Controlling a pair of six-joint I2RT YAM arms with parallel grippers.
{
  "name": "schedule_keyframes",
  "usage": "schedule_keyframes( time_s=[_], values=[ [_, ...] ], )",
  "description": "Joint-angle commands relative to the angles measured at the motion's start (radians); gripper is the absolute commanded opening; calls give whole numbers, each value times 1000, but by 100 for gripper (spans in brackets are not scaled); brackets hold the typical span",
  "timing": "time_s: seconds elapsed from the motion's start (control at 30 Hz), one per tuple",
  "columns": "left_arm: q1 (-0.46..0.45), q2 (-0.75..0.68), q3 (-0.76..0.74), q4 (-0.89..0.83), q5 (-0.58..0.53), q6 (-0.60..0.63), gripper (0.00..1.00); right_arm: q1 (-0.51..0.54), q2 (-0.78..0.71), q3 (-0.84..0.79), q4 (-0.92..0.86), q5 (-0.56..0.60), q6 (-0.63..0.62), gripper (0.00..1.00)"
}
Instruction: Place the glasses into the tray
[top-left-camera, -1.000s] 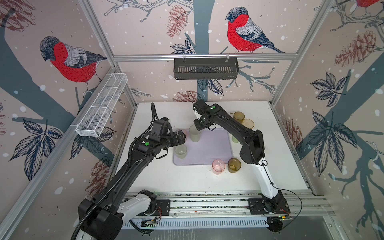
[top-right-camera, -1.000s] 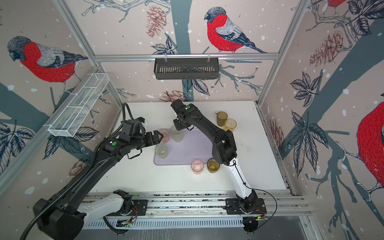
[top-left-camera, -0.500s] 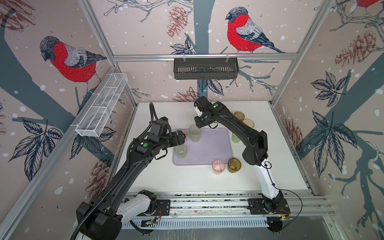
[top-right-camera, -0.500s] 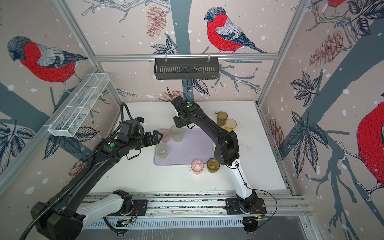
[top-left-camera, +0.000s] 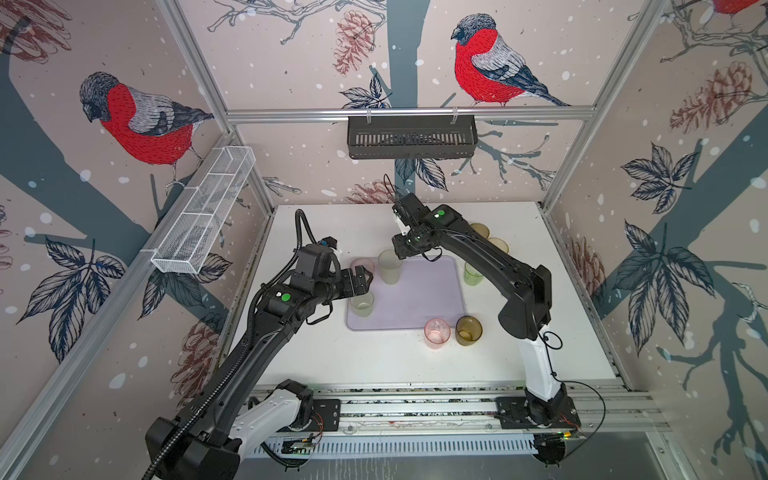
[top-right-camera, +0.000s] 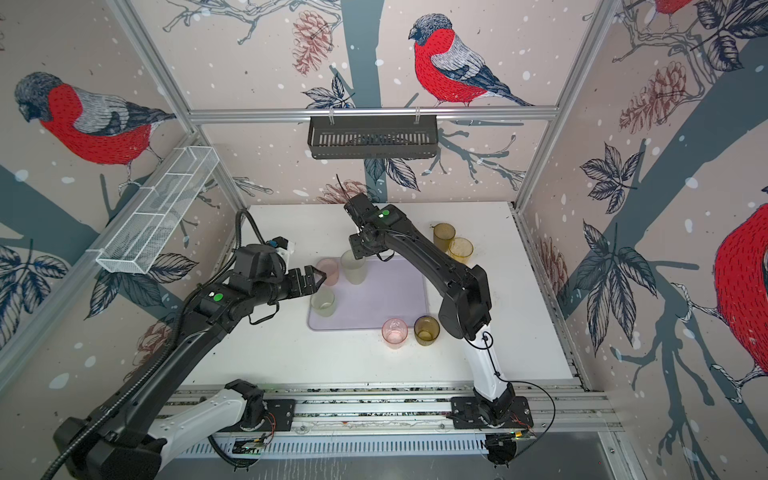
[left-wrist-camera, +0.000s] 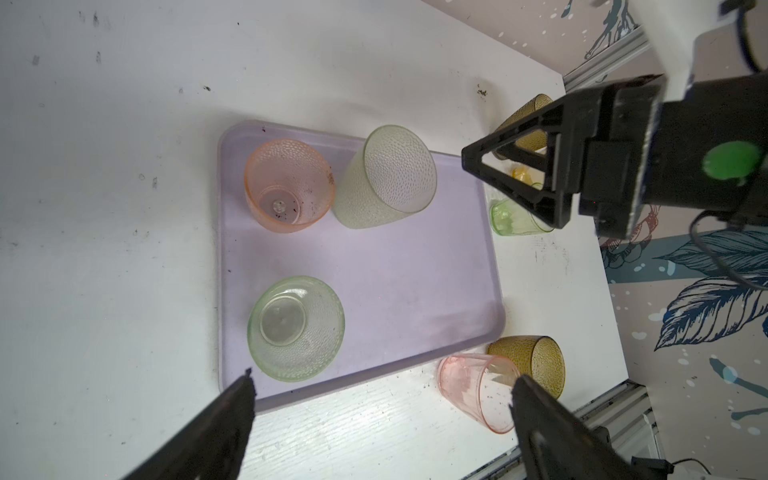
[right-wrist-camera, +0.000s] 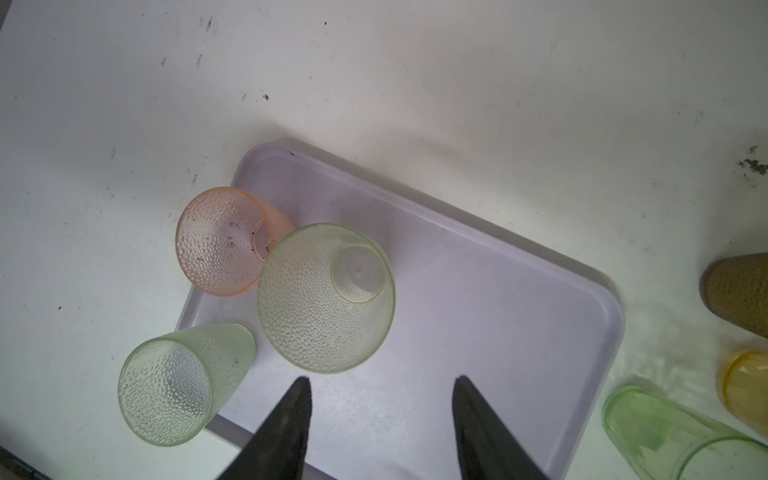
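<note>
White table (top-left-camera: 374, 365) between bird-papered walls (top-left-camera: 291, 62) carries the tray (top-left-camera: 419, 291), where three glasses stand upright: a pink glass (left-wrist-camera: 286, 191) in a corner, a tall frosted glass (left-wrist-camera: 384, 178) just beside it, and a short green glass (left-wrist-camera: 296, 328). Off the tray stand a bright green glass (top-left-camera: 471, 274) at its right edge, a brown glass (top-left-camera: 478, 230) and a yellow glass (top-left-camera: 498, 245) behind that, and a second pink glass (top-left-camera: 436, 332) beside an olive glass (top-left-camera: 468, 330) at its near edge. Left gripper (left-wrist-camera: 382, 376) and right gripper (right-wrist-camera: 382, 380) both hang with jaws spread and empty, the left near the short green glass, the right near the tall frosted glass.
</note>
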Motion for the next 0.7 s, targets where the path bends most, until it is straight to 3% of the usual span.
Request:
schedule_keyframes(
  time_s=[0.0,0.33,0.67],
  values=[
    [0,-16,-5,-24,39,36,96,5,-33,-27,29,18,41,57],
    [-1,-77,-26,-96,108,69,97,44,-126,-153,73,62,101,66],
    [-16,-119,-45,-122,78,27,97,59,-184,-217,130,91,72,72]
  ],
)
